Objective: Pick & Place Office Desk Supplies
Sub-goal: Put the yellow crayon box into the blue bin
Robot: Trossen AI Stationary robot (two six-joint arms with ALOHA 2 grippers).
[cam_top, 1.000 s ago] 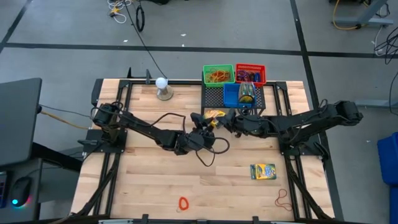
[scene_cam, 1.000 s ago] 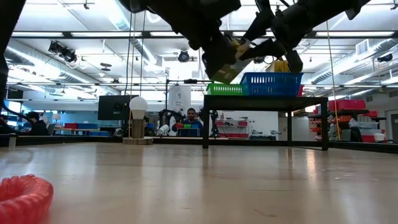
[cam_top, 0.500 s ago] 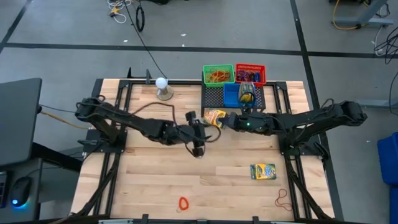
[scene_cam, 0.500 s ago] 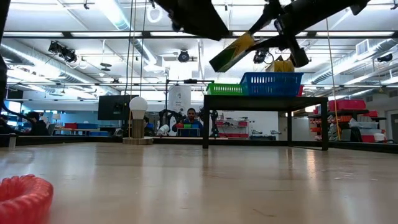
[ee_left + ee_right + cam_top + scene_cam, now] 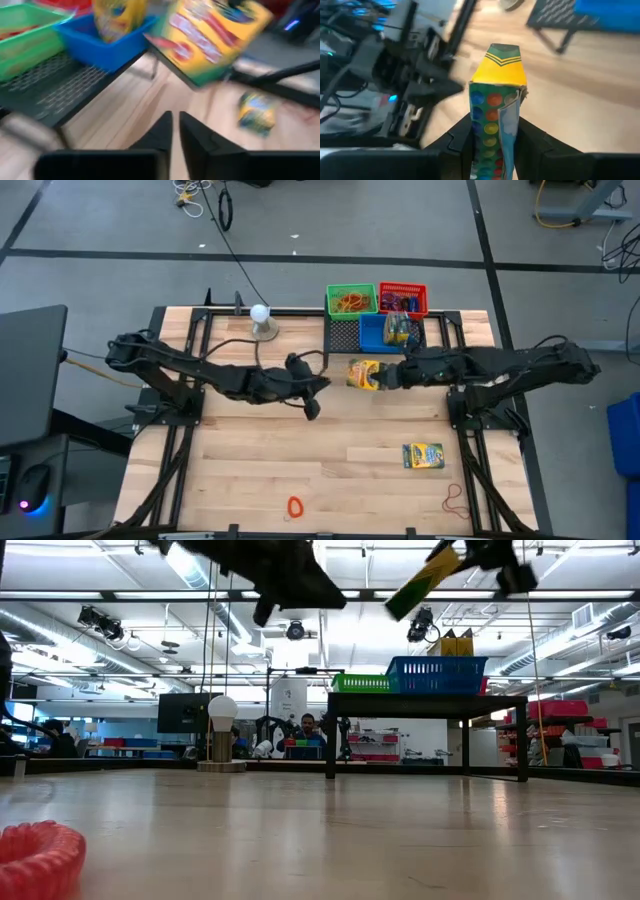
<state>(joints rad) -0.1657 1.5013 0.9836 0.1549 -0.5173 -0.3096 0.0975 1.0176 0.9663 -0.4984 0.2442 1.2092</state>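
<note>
Over the wooden table [image 5: 250, 470], the right gripper [image 5: 385, 376] clamps the light, stiff crayon box [image 5: 364, 373] by its flat faces beside the rack [image 5: 345, 332], a sound hold; left gripper [image 5: 322, 381] is empty, its fingers nearly together

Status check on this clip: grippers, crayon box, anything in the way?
Right gripper shut on crayon box, held in the air beside the black rack. Left gripper shut, empty, short of the box. Path to blue bin looks open.

Crayon box [image 5: 365, 373] between both claws
</note>
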